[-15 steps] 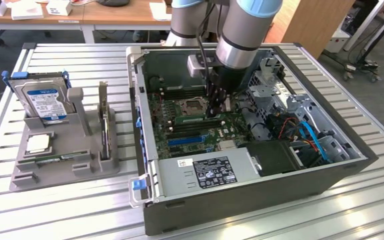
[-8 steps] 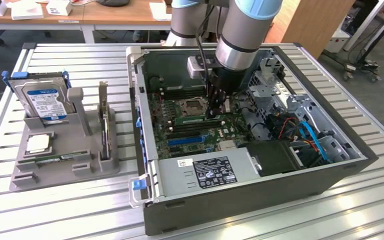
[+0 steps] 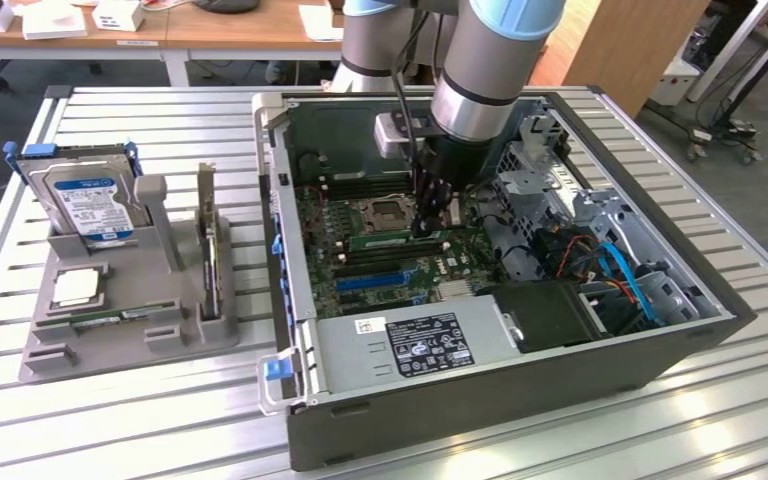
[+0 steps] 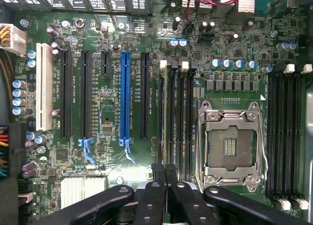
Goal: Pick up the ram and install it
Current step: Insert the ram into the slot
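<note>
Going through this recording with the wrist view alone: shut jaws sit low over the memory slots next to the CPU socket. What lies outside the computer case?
Observer: A grey holder stands on the slatted table, at the exterior view's left of the open case.
Operator: Anything in that holder?
Observer: A silver hard drive with a blue label leans in its far end.
Operator: And how does the arm stand?
Observer: The arm stands nearly upright over the middle of the board, reaching in from above.
</note>
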Motion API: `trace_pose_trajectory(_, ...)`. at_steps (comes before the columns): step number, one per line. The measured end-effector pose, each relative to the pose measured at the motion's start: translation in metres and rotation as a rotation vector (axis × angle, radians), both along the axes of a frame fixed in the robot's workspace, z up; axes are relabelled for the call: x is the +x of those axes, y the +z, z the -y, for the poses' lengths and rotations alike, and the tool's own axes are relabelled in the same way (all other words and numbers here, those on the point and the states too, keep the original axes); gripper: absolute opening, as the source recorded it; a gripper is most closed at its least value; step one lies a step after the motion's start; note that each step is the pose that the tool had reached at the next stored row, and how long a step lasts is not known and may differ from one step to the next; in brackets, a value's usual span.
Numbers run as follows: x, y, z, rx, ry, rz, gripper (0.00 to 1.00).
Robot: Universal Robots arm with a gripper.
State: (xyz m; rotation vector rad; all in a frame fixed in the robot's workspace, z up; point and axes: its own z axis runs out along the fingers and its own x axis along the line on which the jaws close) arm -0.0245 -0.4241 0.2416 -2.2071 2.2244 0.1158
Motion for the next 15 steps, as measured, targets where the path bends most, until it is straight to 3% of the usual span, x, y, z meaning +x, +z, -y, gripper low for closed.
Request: trace_pose_trajectory(15, 0.0000, -0.0073, 0.0001, -0.0002, 0.000, -0.0001, 0.11)
